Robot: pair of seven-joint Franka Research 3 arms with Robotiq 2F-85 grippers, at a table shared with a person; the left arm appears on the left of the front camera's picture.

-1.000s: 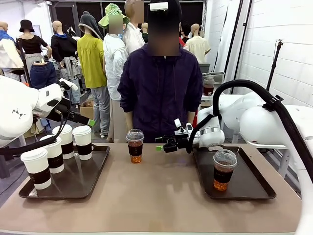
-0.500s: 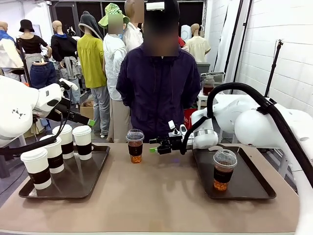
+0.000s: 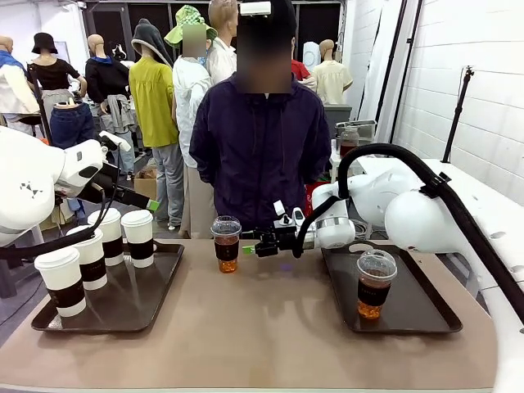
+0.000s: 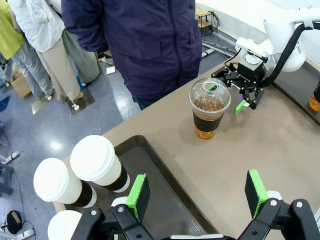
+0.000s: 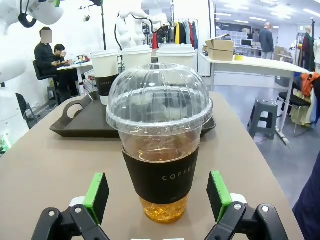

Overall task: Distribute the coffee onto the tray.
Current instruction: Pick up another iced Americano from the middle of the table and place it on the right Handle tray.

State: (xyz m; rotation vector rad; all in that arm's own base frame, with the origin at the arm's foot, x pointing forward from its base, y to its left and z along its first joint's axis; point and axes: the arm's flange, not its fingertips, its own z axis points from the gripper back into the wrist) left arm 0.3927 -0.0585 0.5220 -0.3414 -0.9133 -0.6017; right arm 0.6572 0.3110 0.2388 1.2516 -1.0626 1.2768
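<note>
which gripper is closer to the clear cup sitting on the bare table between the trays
Right. The right gripper is beside the clear cup, open jaws facing it. The left gripper hangs back over the left tray.

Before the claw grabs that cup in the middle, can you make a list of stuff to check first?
1. Right claw open: ok, its green pads stand wide on either side of the middle cup.
2. Claw lined up with the cup: ok, the cup sits centred between the pads in the right wrist view.
3. Pads touching the cup yet: not ok, there are gaps on both sides.
4. Cup upright with its dome lid on: ok.
5. Room on the right tray: ok, one clear cup stands there with bare tray around it.
6. Left claw out of the way: ok, it hangs open over the left tray.
</note>
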